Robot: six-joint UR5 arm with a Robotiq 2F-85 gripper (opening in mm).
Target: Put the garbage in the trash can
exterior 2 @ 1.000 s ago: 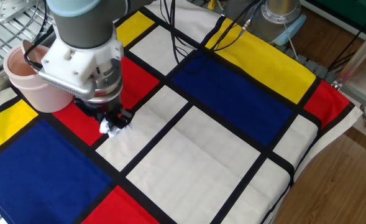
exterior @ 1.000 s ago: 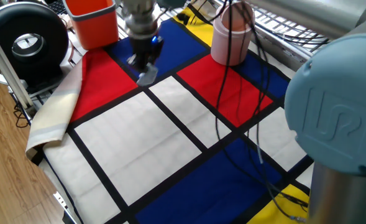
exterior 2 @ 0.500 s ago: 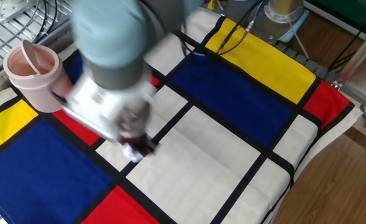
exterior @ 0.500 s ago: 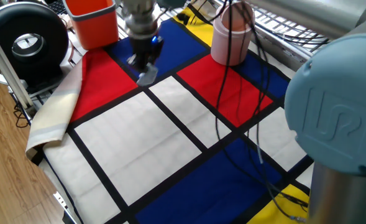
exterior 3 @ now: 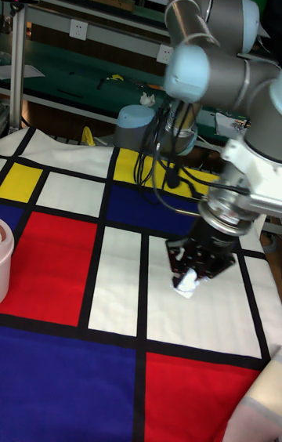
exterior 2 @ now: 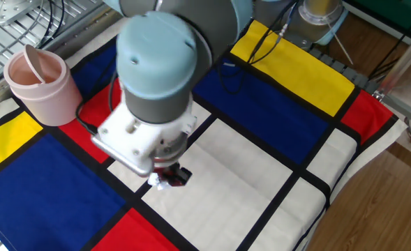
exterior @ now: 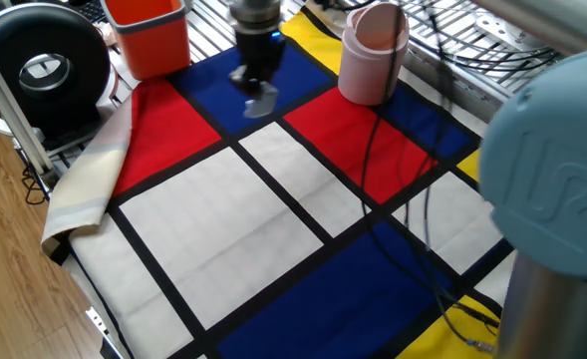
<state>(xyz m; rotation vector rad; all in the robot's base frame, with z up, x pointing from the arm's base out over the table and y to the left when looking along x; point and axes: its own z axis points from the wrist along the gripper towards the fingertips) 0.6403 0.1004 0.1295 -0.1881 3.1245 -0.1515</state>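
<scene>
The transport step was in hand: the gripper [exterior 3: 186,279] carried the garbage [exterior 3: 185,284] above the checked cloth [exterior: 223,209], well apart from the trash can [exterior: 371,53]. The fingers were closed narrowly on the paper wad, which protruded below them. The next move called for positioning over the swing lid and releasing, by judgement.

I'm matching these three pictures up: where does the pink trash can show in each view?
One fixed view: trash can top centre-right, to the right of the gripper.
The other fixed view: trash can at the upper left.
Tall fixed view: only its edge at the left border.
Shared landmark: the gripper holding the garbage.
</scene>
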